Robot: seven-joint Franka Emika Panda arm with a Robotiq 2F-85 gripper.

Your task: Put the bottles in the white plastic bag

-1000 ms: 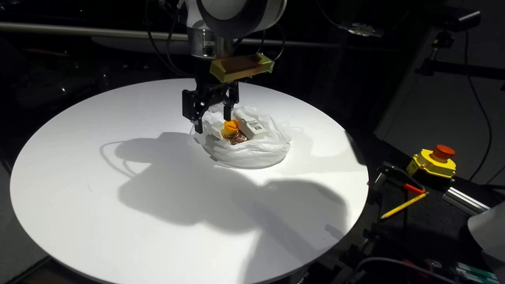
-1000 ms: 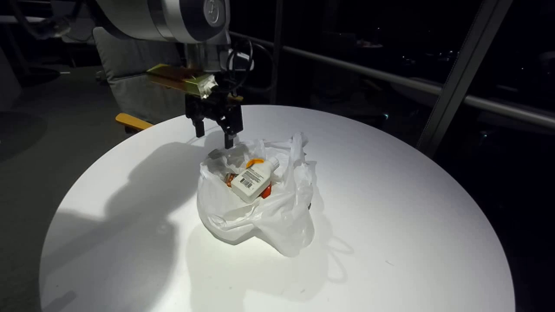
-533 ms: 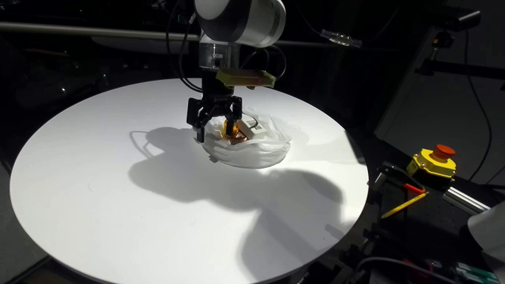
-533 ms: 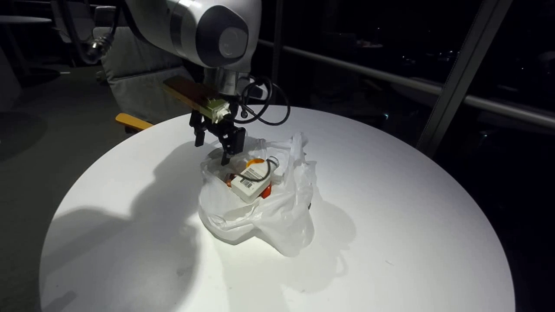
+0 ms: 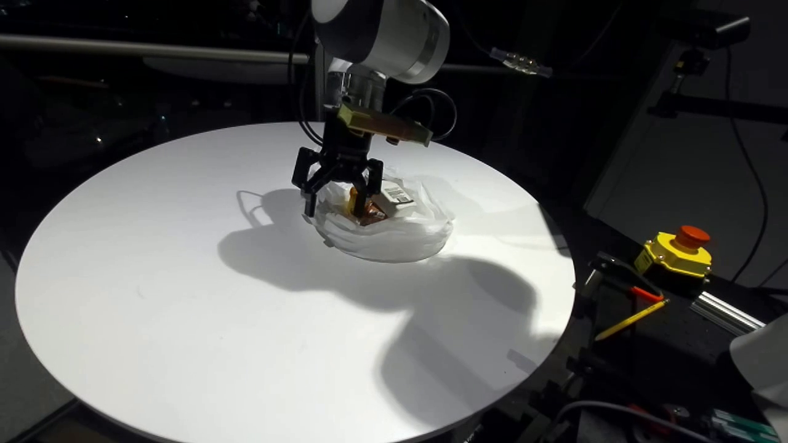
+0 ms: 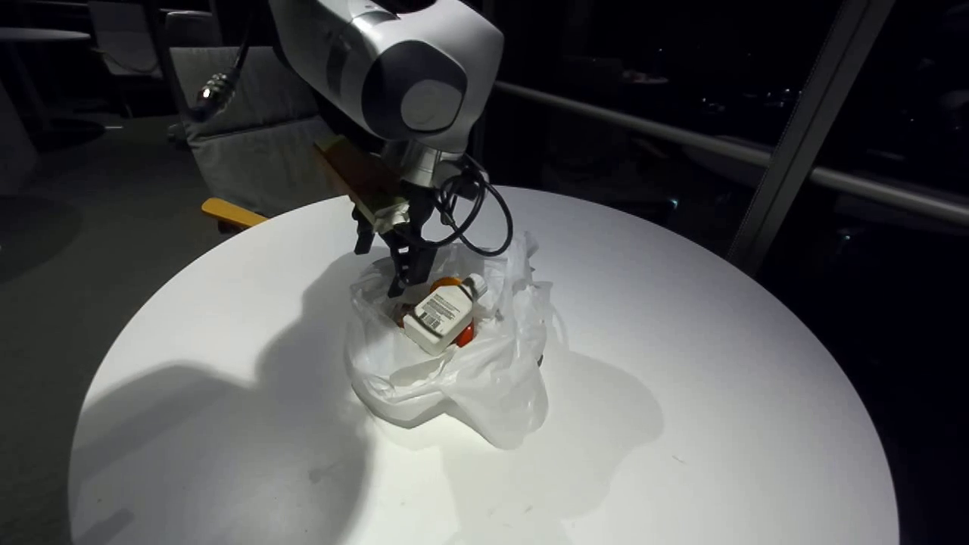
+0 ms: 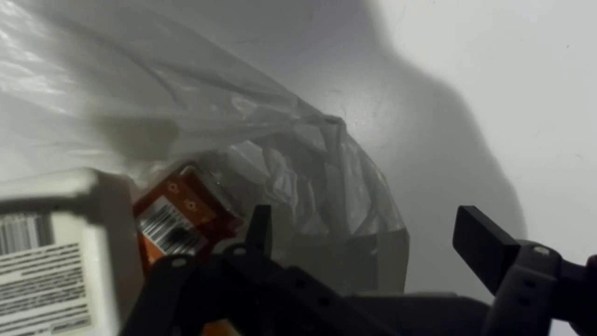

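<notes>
- Crumpled white translucent plastic bag (image 6: 484,397): on the round white tabletop (image 5: 184,363), nearer its far edge than its near edge in both exterior views, unmoved since a second ago.
- White rectangular plastic bottle (image 6: 437,318) with a printed barcode label: inside the bag, lying tilted on top, capped neck toward the tabletop's far edge in an exterior view; unmoved.
- Black two-fingered metal pincer (image 5: 334,212): wide, its fingers (image 7: 485,249) well apart. It is lower than a second ago, and in an exterior view it now leans, tips toward the tabletop's left-hand edge, where half a second ago it hangs nearly upright.
- In the wrist view one finger is over the bag's inside and the other outside, over the tabletop; the bag's rim shows between them. Whether either touches the plastic, I cannot tell.
- Small orange-red box (image 7: 179,224) with a white barcode sticker: in the bag, just beside the bottle.
- Rounded yellow-orange container (image 5: 352,200): in the bag, partly hidden; in an exterior view the pincer covers more of it than a second ago.
- Broad dark arm shadow (image 5: 295,261): in an exterior view its front part lies farther from the tabletop's left-hand edge than before.
</notes>
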